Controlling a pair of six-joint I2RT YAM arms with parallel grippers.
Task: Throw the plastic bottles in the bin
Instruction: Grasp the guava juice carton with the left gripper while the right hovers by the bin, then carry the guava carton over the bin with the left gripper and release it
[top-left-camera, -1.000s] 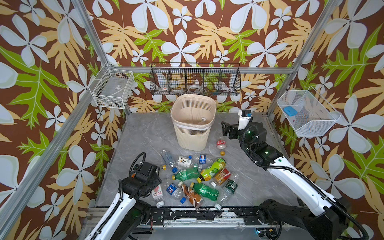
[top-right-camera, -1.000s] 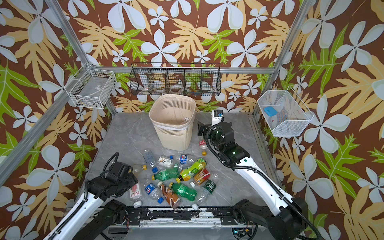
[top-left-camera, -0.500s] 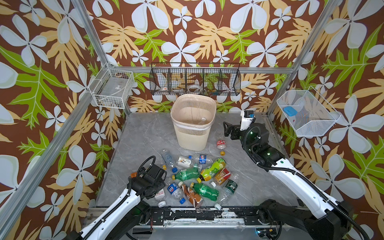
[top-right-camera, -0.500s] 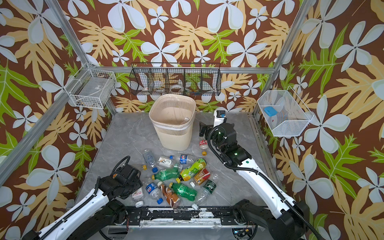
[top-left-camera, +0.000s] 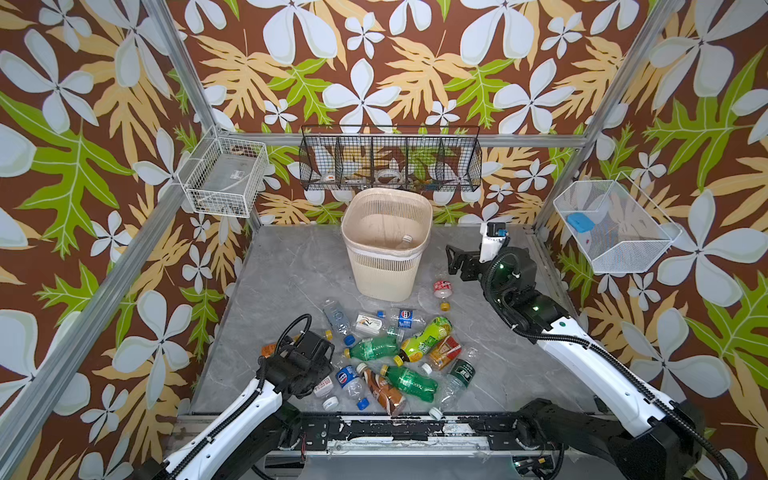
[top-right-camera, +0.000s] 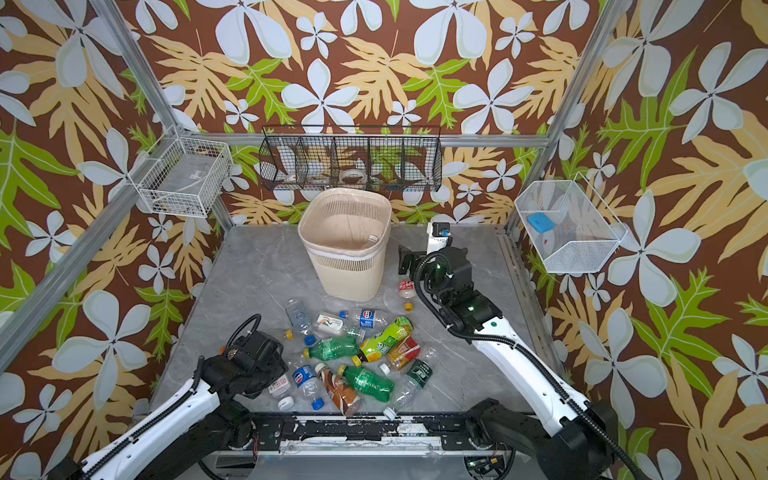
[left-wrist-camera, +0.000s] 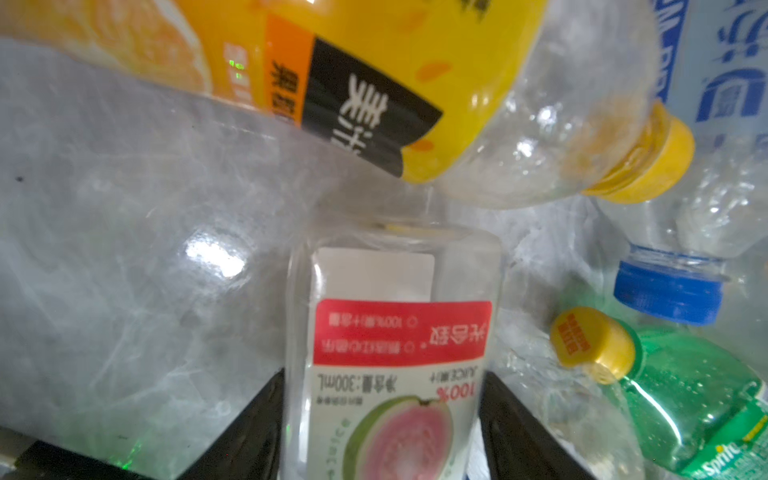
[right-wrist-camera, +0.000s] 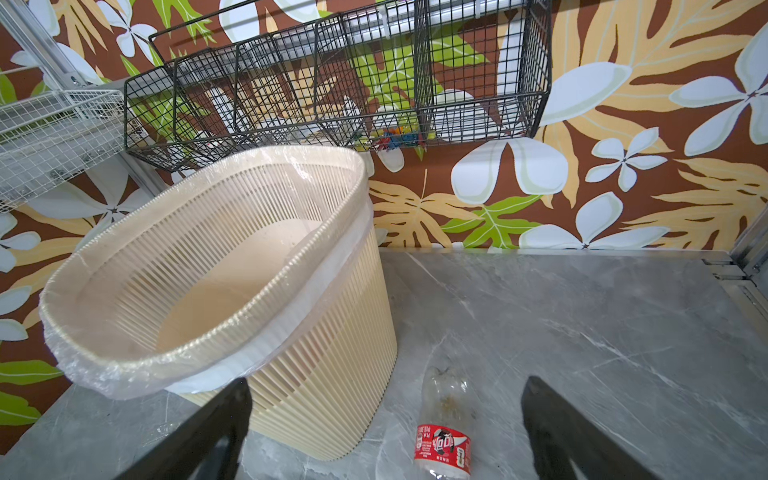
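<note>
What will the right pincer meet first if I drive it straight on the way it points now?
Most likely the bin, standing on the grey table ahead of the open right pincer. Depth is unclear; the red-labelled bottle lies below that line.

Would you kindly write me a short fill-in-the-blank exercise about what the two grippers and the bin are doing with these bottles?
1. The left gripper holds a clear juice bottle whose label pictures a ___.
2. The right gripper stands open near a lone bottle with a ___ label, lying beside the bin.
3. Inside the bin lies a discarded bottle with a ___ cap.

Missing words: guava; red; white.
</note>
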